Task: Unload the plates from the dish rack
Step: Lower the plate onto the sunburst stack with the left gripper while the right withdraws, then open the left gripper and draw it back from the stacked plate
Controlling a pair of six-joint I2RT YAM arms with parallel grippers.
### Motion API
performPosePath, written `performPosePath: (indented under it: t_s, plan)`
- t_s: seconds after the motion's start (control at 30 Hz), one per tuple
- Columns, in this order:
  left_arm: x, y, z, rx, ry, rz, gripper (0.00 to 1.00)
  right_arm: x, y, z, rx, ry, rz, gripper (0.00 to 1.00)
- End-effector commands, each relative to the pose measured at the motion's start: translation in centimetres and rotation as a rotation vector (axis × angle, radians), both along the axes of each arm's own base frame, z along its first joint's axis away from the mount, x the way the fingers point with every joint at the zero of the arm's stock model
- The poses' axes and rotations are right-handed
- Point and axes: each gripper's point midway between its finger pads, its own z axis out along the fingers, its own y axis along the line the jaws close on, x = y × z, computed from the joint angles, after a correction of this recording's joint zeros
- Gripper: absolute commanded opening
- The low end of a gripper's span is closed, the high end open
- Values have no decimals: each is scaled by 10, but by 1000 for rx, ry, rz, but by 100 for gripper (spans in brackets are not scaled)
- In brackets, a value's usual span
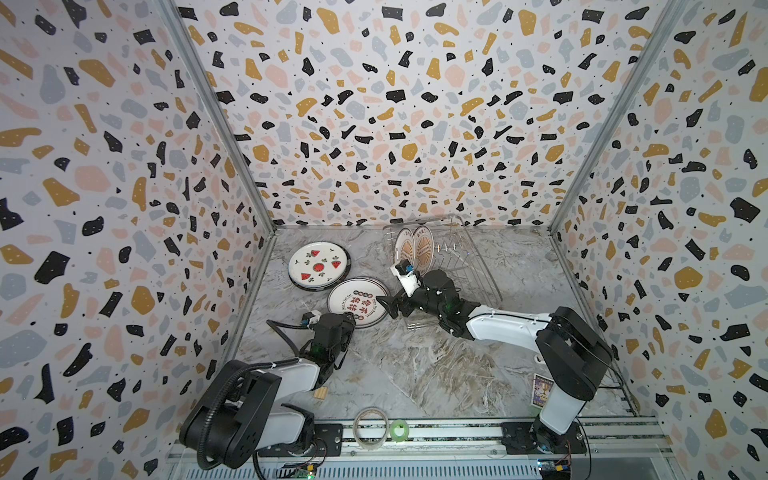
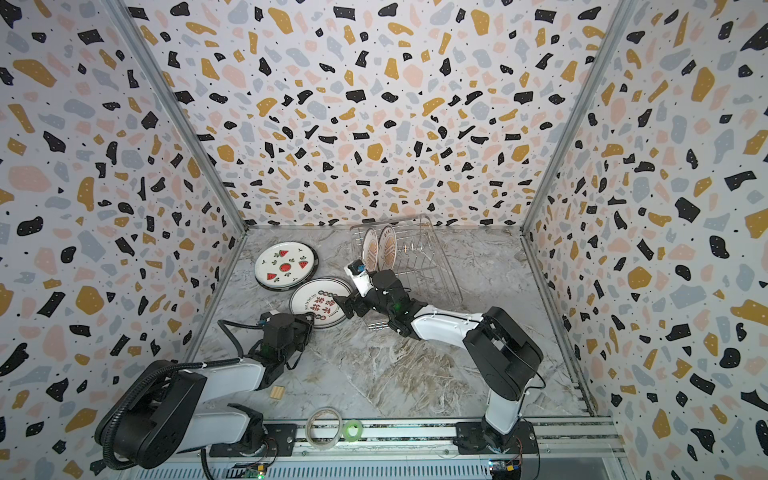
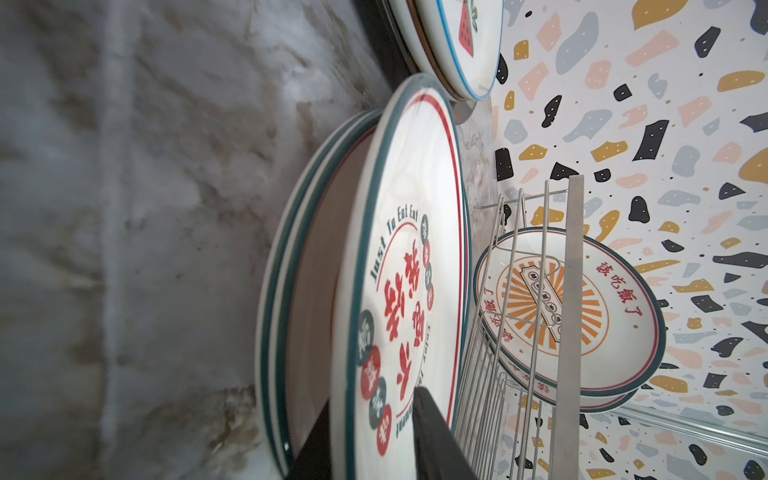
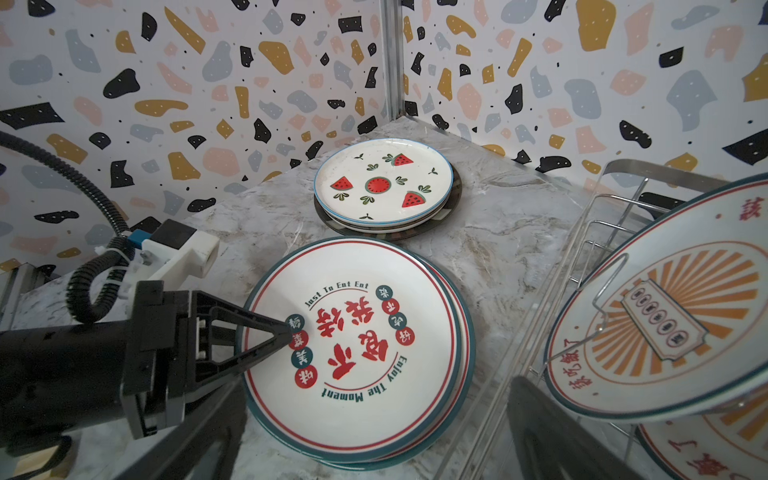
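Orange-sunburst plates (image 1: 424, 249) are standing on edge at the far end of the dish rack (image 1: 473, 266), with their printed faces turned left and the rack running lengthwise front to back. I'm seeing the left gripper (image 1: 352, 319) straddling the near rim of the red-lettered plate (image 1: 357, 299), but I can't tell whether it's gripping. The right gripper (image 1: 392, 306) is gaping wide, empty.
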Motion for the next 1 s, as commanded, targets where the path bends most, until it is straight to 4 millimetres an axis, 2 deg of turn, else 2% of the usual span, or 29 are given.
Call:
performPosePath:
  t_s: [0.0, 0.1, 0.23, 0.33, 0.47, 0.67, 0.83, 0.97]
  plan:
    - [12, 4, 19, 38, -59, 17, 32, 2, 4, 14, 12, -30, -1, 99]
    - [15, 7, 23, 78, -66, 21, 45, 2, 5, 13, 8, -30, 0, 98]
    - [15, 14, 25, 116, -61, 49, 47, 3, 6, 11, 3, -30, -6, 98]
    - [13, 21, 25, 144, -58, 75, 47, 4, 6, 11, -1, -30, -7, 98]
    - [11, 28, 24, 180, -43, 98, 41, 4, 6, 8, -7, -30, -7, 98]
    - [7, 28, 15, 186, -26, 89, 34, 6, 4, 7, -14, -33, -21, 98]
    - [8, 27, 17, 221, -28, 87, 36, 5, 4, 8, -14, -36, -25, 98]
    - [5, 29, 17, 238, -29, 92, 42, 6, 2, 8, -17, -39, -34, 98]
